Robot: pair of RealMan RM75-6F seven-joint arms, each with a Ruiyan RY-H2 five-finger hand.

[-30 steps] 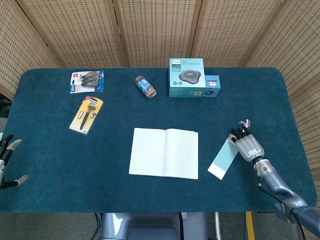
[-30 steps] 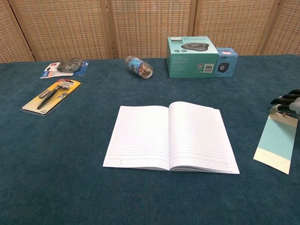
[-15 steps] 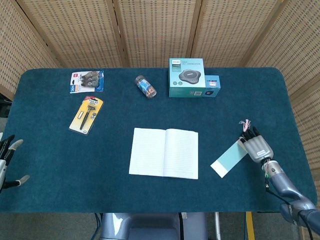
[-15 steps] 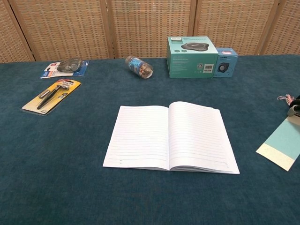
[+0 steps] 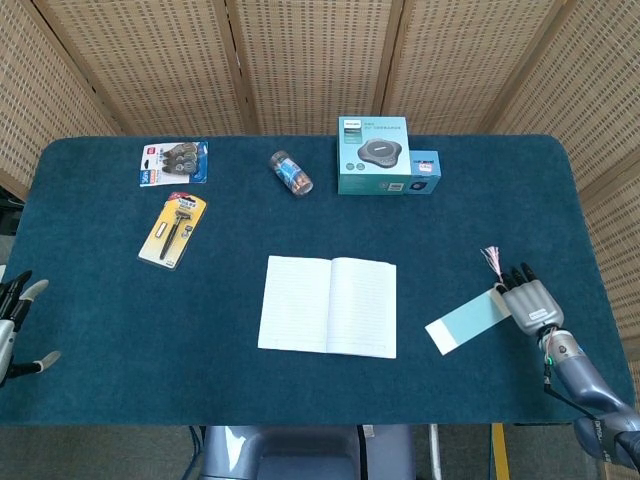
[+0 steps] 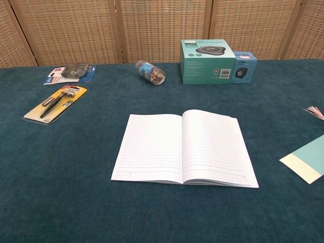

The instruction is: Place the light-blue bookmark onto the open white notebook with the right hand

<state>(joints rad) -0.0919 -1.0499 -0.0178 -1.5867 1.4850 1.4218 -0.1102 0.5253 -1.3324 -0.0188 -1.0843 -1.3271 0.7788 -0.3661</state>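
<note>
The light-blue bookmark [image 5: 465, 322] lies flat on the blue cloth, right of the open white notebook [image 5: 328, 305]. Its pale end points toward the notebook, and its pink tassel [image 5: 491, 260] trails away from the other end. My right hand [image 5: 528, 303] lies back-up at the bookmark's right end and holds that end at its thumb side, fingers stretched toward the far edge. The chest view shows the notebook [image 6: 185, 147], part of the bookmark [image 6: 306, 161] and the tassel [image 6: 314, 111], but not the hand. My left hand [image 5: 15, 325] hangs at the table's left edge, fingers apart and holding nothing.
Along the back stand a teal box [image 5: 373, 155] with a small blue box [image 5: 424, 172] beside it, a lying jar [image 5: 291, 173] and a blister pack [image 5: 174, 162]. A yellow razor pack [image 5: 174, 230] lies at the left. The table's right edge [image 5: 600, 290] is close to my right hand.
My right hand has slid to the right and toward the near edge. It dragged the bookmark's tassel end along, so the bookmark has swung flatter and a little further from the notebook.
</note>
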